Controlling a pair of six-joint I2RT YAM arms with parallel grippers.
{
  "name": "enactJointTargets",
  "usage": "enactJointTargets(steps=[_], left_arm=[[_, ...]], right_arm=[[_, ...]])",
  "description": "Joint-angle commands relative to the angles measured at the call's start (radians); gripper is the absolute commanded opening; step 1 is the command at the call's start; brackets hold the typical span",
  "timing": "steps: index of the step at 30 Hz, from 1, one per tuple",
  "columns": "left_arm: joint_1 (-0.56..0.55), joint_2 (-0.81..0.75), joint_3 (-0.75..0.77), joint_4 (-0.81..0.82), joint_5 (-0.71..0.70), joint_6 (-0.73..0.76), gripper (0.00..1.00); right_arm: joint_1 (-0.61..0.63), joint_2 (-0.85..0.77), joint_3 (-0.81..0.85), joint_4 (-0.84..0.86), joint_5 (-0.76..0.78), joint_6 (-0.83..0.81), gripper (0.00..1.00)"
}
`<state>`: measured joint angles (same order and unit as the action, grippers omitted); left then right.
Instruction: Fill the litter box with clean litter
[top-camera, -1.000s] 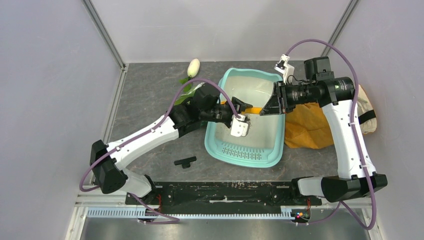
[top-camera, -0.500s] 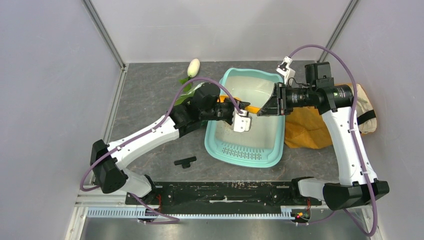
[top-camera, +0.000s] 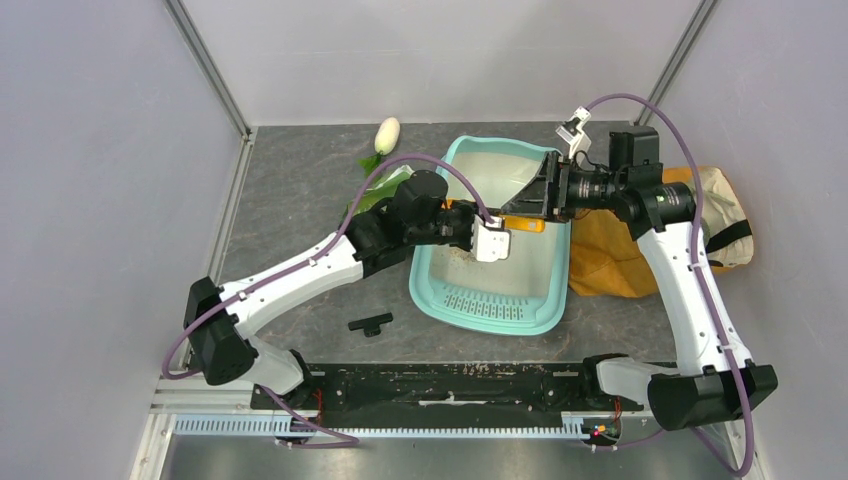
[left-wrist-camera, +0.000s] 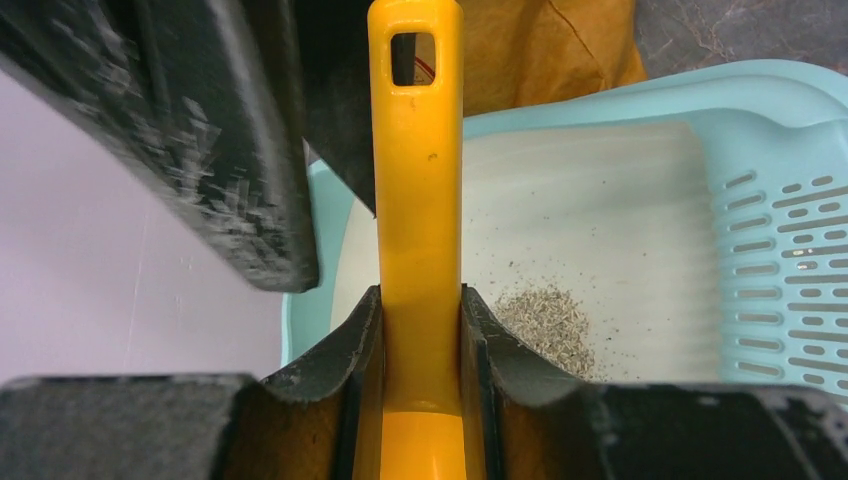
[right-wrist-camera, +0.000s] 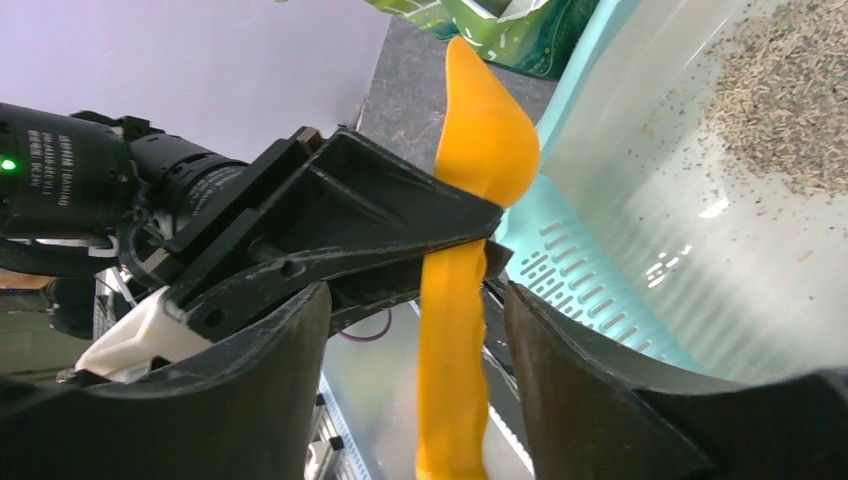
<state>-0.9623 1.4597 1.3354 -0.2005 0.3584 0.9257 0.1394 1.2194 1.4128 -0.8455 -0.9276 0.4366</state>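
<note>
Over the litter box (top-camera: 490, 303), left fingers (left-wrist-camera: 335, 365) clamp the orange scoop (left-wrist-camera: 418, 200); right fingers (right-wrist-camera: 590, 370) spread.

The left end effector (left-wrist-camera: 420, 322) clamps orange scoop (left-wrist-camera: 418, 180) above litter (left-wrist-camera: 548, 318).

White shells join black joint housings on the left arm (top-camera: 300, 272) and right arm (top-camera: 690, 285). A purple cable (top-camera: 620, 96) loops along each. The left pincer (left-wrist-camera: 420, 335) has scuffed black fingers (left-wrist-camera: 325, 360); a green light (right-wrist-camera: 9, 164) glows beside white lettering on its motor.

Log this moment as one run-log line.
left gripper: shut on scoop | right gripper: open, astride scoop | litter: small pile in litter box
</note>
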Motion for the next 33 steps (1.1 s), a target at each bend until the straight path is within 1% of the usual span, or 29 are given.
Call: enactJointTargets(steps=[1,2,3,6,8,11,14,15,27,29,32,33], left_arm=[[-0.002,-0.006,-0.001,0.059,-0.055,-0.076,0.02],[-0.001,-0.01,-0.007,0.062,-0.063,-0.073,0.02],[0.0,-0.015,-0.014,0.069,-0.067,-0.074,0.02],[0.003,-0.022,-0.018,0.08,-0.07,-0.09,0.02],[0.002,-0.024,-0.018,0.09,-0.061,-0.103,0.02],[0.002,-0.017,-0.003,0.087,-0.038,-0.125,0.02],[0.002,-0.013,0.001,0.092,-0.021,-0.138,0.02],[0.003,-0.009,0.006,0.086,-0.022,-0.14,0.02],[0.003,0.021,0.042,0.074,-0.034,-0.174,0.02],[0.002,0.026,0.047,0.077,-0.042,-0.194,0.02],[0.002,0.017,0.04,0.075,-0.021,-0.187,0.02],[0.001,0.015,0.036,0.074,-0.014,-0.184,0.02]], right_arm=[[0.0,-0.048,0.017,0.0,-0.043,-0.028,0.78],[0.0,-0.045,0.028,-0.037,-0.05,-0.062,0.82],[-0.001,-0.04,0.044,-0.078,-0.049,-0.095,0.84],[0.0,-0.028,0.047,-0.138,-0.045,-0.136,0.83],[-0.001,-0.029,0.025,-0.128,-0.059,-0.131,0.78],[0.0,-0.039,-0.013,-0.058,-0.06,-0.069,0.68],[0.0,-0.041,-0.028,0.003,-0.056,-0.021,0.56],[0.0,-0.038,-0.029,0.013,-0.053,-0.012,0.55],[0.0,-0.048,-0.068,0.053,-0.035,0.019,0.53],[-0.001,-0.049,-0.072,0.056,-0.03,0.022,0.52],[0.0,-0.052,-0.073,0.059,-0.019,0.022,0.5],[-0.001,-0.052,-0.074,0.061,-0.019,0.022,0.47]])
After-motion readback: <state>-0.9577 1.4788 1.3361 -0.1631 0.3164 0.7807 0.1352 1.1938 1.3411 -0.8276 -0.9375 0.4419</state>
